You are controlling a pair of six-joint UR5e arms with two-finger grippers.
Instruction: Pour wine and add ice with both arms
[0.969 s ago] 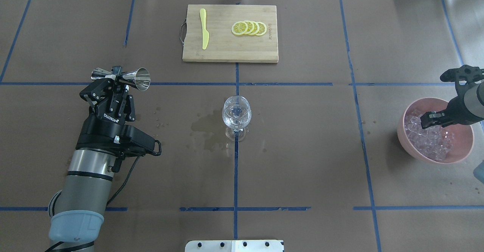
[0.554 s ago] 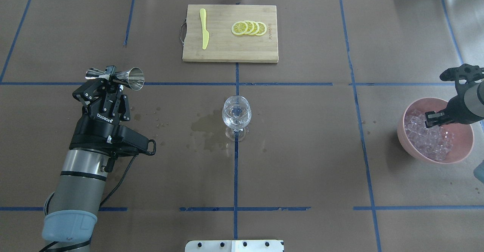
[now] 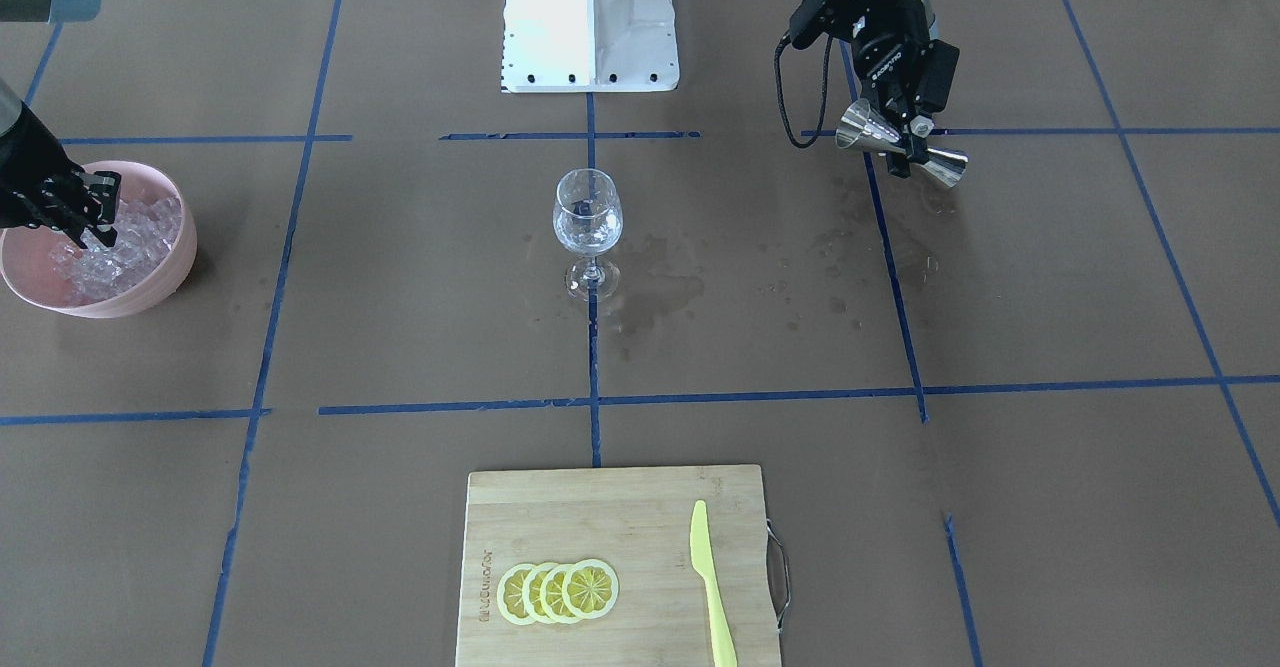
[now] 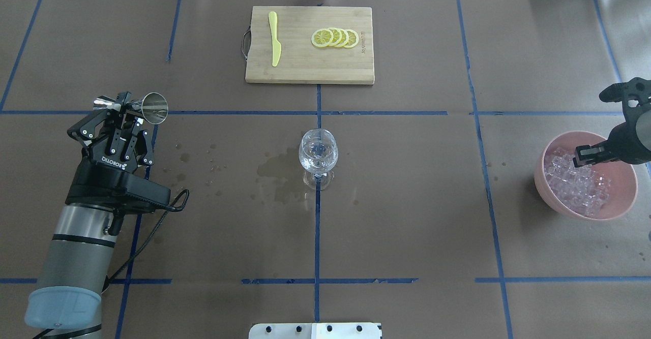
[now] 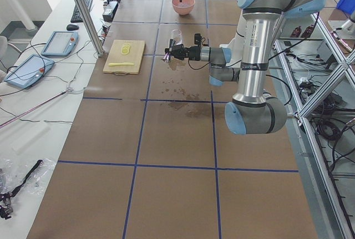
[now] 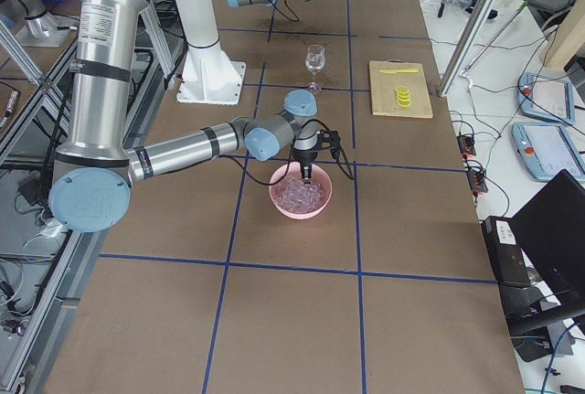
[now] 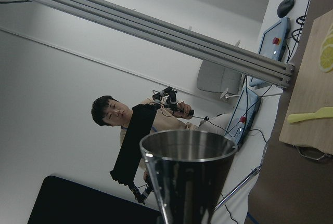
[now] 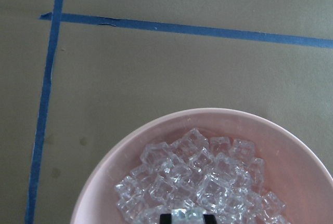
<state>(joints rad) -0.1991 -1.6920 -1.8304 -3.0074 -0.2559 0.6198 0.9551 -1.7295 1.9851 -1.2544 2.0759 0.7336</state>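
My left gripper is shut on a steel jigger that lies sideways in the air, well left of the wine glass. The clear stemmed glass stands upright at the table's middle. At the right, a heap of ice fills a pink bowl. My right gripper points down into that bowl. In the right wrist view its fingertips sit at either side of one ice cube on top of the heap.
A bamboo cutting board at the far middle carries lemon slices and a yellow knife. Wet stains and drops mark the brown paper left of the glass. The white pedestal base stands on the robot's side.
My left arm has drawn back to the left with the jigger, away from the glass. My right gripper has risen slightly over the ice.
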